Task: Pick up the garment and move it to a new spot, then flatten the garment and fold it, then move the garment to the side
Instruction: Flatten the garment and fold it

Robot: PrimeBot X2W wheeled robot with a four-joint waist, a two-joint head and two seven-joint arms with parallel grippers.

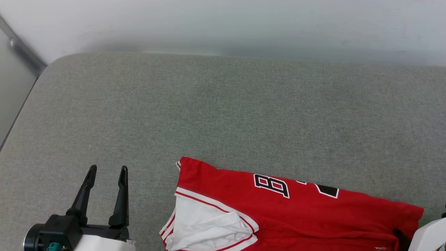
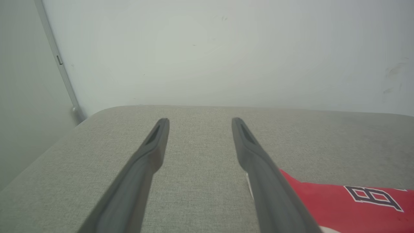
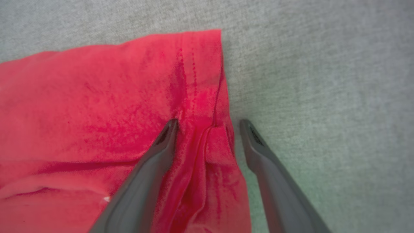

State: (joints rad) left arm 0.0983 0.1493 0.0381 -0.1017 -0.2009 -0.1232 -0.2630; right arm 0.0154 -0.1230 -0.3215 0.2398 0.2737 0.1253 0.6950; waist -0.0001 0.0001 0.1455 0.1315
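Observation:
The garment [image 1: 299,212], a red jersey with black white-outlined numerals, lies partly folded at the near edge of the cushion, with a white sleeve [image 1: 205,226] and its striped trim at its left end. My left gripper [image 1: 108,170] stands open to the left of it, apart from the cloth; in the left wrist view the left gripper [image 2: 200,121] holds nothing and the garment [image 2: 326,204] lies beside its right finger. In the right wrist view my right gripper [image 3: 209,124] is open just above the garment [image 3: 97,97], its fingers either side of the red hem edge at the right end.
A grey-green cushioned surface [image 1: 223,104] stretches far beyond and to the left of the jersey. A white wall [image 1: 244,24] closes the back. The cushion's left edge drops off beside a grey metal strip [image 1: 21,48]. My pale right forearm [image 1: 430,235] sits at the lower right corner.

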